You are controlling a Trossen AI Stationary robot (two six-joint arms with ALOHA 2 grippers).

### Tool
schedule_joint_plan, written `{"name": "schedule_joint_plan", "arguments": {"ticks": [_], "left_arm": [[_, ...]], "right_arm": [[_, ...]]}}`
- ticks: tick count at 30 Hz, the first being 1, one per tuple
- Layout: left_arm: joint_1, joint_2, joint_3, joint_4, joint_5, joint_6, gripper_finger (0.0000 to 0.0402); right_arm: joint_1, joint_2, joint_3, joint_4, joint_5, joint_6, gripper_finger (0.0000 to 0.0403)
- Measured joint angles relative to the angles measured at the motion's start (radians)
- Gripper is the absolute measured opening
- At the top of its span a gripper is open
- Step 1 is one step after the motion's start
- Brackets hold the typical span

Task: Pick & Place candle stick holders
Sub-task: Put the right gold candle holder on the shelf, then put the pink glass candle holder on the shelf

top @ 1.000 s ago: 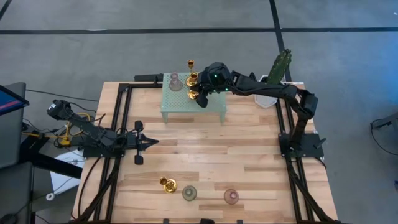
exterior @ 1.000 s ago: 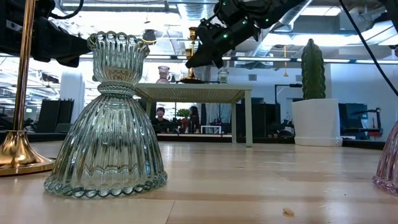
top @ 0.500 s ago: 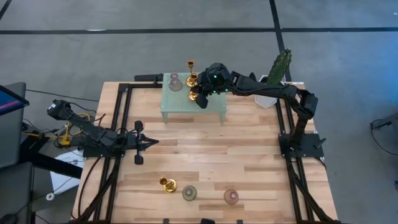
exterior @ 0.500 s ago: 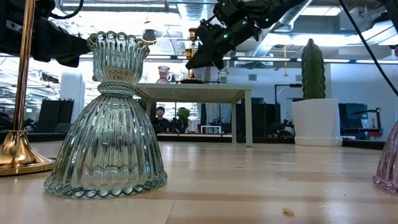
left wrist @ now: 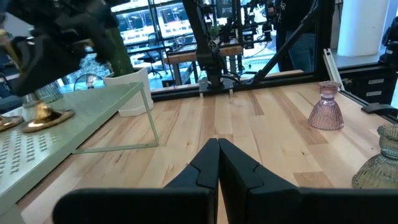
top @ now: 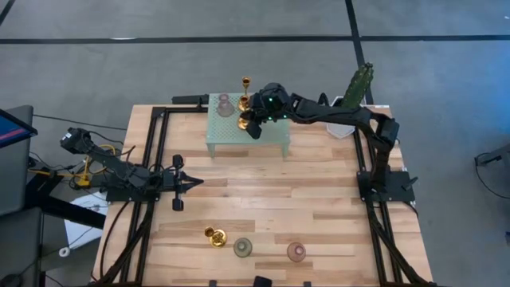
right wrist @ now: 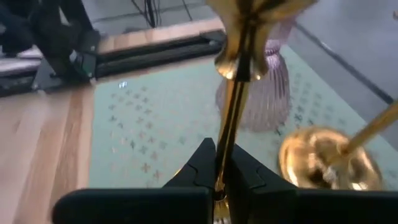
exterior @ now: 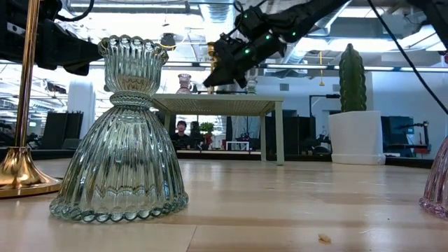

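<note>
Tall gold holder (exterior: pixel 26 98) cut off by the low view's top and left edges, pink holder (exterior: pixel 437 183) cropped at its right edge, clamped gold stem's (right wrist: pixel 233 99) base hidden behind right gripper (right wrist: pixel 216 167), cup blurred.

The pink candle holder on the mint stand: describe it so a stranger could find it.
Find the mint green perforated stand at the table's far edge. On its far left corner stands the pink bell-shaped holder; the stand's other holders are a clear glass one and thin-stemmed gold ones, one in the right gripper.

The high view looked straight down, the low view skimmed level across, both sharing the mint stand (top: pixel 247 127) (exterior: pixel 220 103).
</note>
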Motion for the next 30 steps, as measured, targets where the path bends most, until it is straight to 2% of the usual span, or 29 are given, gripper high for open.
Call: {"name": "schedule_joint_plan", "arguments": {"ticks": [3, 10, 16, 24, 30], "left_arm": [[0.0, 0.001, 0.0, 0.0, 0.0, 0.0, 0.0006], [0.0, 0.013, 0.0, -0.001, -0.028, 0.003, 0.0006], [0.0, 0.017, 0.0, 0.0, -0.034, 0.002, 0.0006], [0.0, 0.019, 0.0, 0.0, -0.034, -0.001, 0.0006], [0.0, 0.019, 0.0, 0.0, -0.034, -0.001, 0.0006]], "right_arm": [[0.007, 0.019, 0.001, 0.051, 0.01, -0.007, 0.0002], [0.003, 0.016, 0.018, 0.001, -0.004, -0.01, 0.0009], [0.008, 0.024, 0.018, -0.008, -0.01, -0.033, 0.0062], [0.006, 0.022, 0.086, -0.098, -0.01, -0.055, 0.0126], [0.01, 0.022, 0.174, -0.258, -0.013, -0.078, 0.0163]]}}
